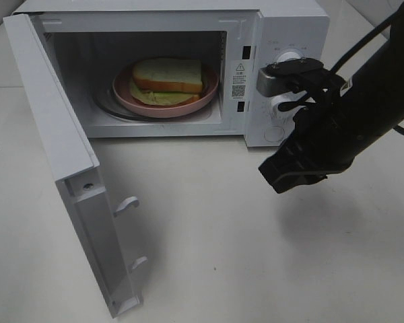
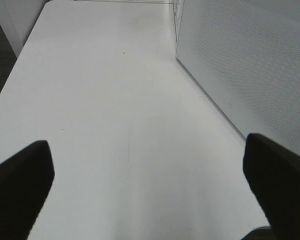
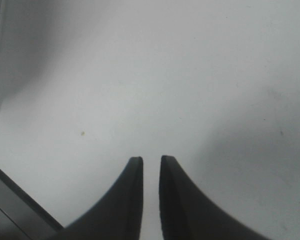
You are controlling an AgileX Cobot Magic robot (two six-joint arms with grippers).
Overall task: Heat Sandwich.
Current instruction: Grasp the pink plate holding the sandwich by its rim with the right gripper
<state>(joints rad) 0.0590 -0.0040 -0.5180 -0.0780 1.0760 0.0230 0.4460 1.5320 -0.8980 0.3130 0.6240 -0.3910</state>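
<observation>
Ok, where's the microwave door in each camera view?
Exterior high: door swung open along the left, left of the sandwich.
Left wrist: door is the dotted white panel standing on the table, probably its outer face.
Right wrist: not clearly in it; only blurred edges beside the table.
Shared landmark: the white table.
</observation>
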